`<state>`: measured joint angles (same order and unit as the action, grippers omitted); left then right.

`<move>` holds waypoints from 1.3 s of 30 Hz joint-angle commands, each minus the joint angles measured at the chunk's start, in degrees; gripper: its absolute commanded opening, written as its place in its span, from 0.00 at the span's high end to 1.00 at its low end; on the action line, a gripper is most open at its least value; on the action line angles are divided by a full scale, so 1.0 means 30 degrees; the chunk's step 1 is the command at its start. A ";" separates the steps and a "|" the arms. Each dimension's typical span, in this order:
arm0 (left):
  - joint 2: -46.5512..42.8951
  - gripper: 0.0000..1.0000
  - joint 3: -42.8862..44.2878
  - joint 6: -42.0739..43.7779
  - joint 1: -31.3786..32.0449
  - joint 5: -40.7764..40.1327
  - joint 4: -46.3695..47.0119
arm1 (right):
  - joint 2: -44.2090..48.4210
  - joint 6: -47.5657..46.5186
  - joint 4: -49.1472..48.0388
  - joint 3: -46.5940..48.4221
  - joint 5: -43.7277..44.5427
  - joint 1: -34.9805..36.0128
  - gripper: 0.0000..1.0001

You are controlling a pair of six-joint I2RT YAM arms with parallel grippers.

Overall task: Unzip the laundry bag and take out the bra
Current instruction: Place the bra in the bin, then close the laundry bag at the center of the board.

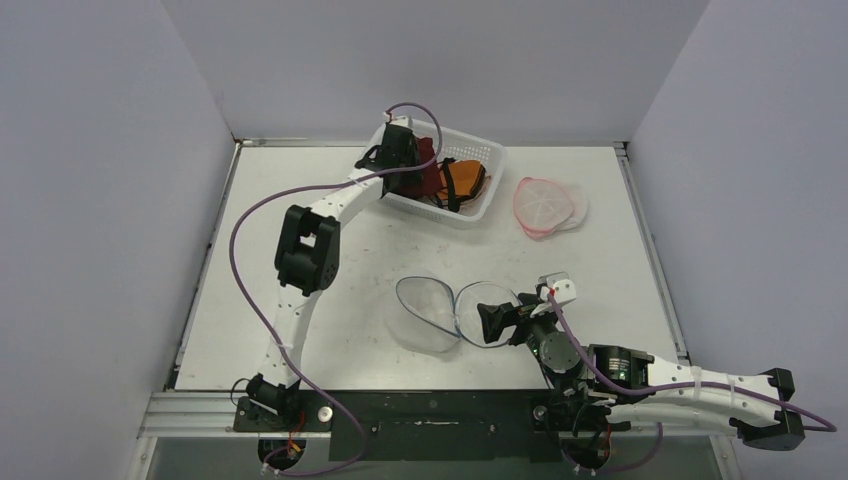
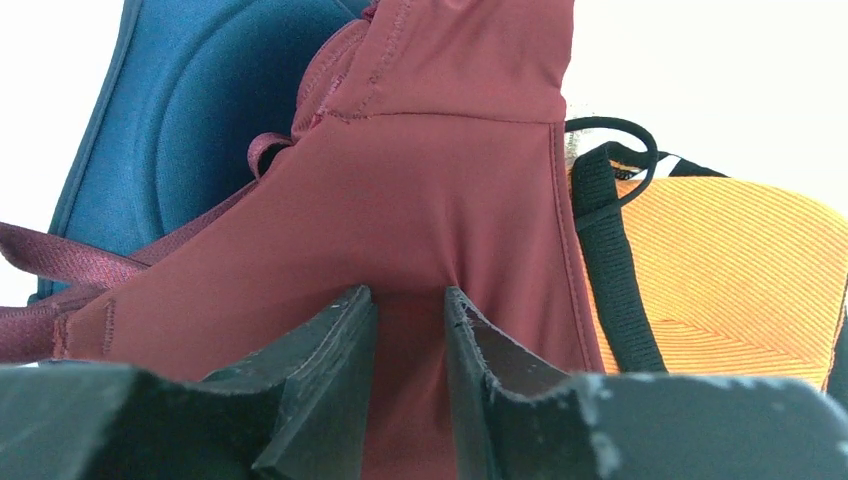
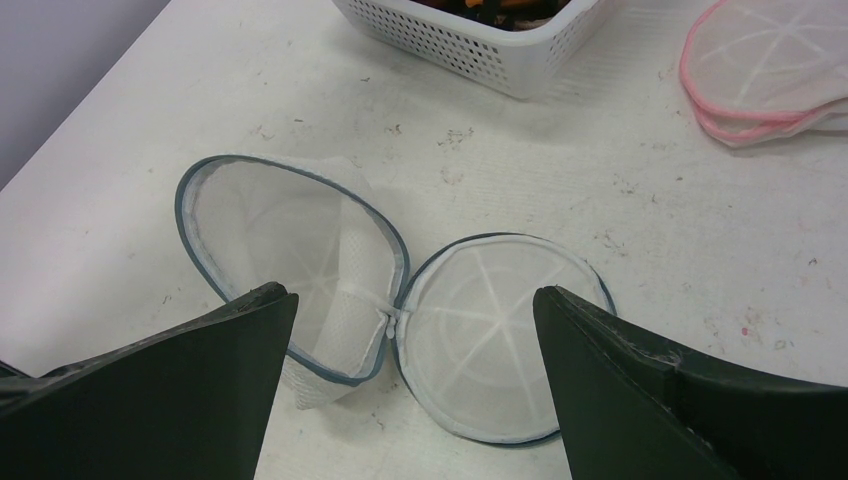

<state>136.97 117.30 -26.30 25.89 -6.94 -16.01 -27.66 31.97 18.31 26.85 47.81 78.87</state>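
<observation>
Step in hand: this looks like the drop-off. The maroon bra [image 2: 440, 200] is out of the laundry bag [image 1: 455, 312] and sits over the white basket [image 1: 450, 213] at the far side of the surface [image 1: 620, 260].
Laundry bag: unzipped, with both grey-rimmed mesh halves splayed open mid-surface. I can see nothing inside.
Left end effector [image 2: 410, 295]: narrow but opening, letting go of the maroon fabric between its fingers, and the rest of the cloth drapes away from the tips.
Right end effector [image 3: 410, 292]: spread wide and holding nothing. It hangs over the right half of the open bag, with no contact that I can make out.
In the basket: a teal bra [image 2: 180, 110] lies on one side of the maroon one and an orange bra [image 2: 720, 270] with black straps on the other.
Cannot tell: whether the maroon cup already rests on the pile or hangs just above it.
How to do it well: I'd get the fabric's weight down inside the basket walls first. Then open the fingers fully, since soft cloth clings to the pads, and lift straight up.
Watch for: the maroon strap [image 2: 60, 262] trailing off to one side. It could snag a finger or flop over the rim.
Off to the side: a pink-rimmed mesh bag [image 1: 545, 205] lies near the basket.
</observation>
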 commanded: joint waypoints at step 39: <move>-2.8717 0.04 -2.5505 -0.8049 0.8446 -0.2554 -0.0728 | -0.3111 0.7381 0.0633 -0.1314 -0.7059 -0.9708 0.10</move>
<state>48.10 34.98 -52.90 45.36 -4.54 -14.17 -40.14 49.56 20.53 23.33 28.82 50.50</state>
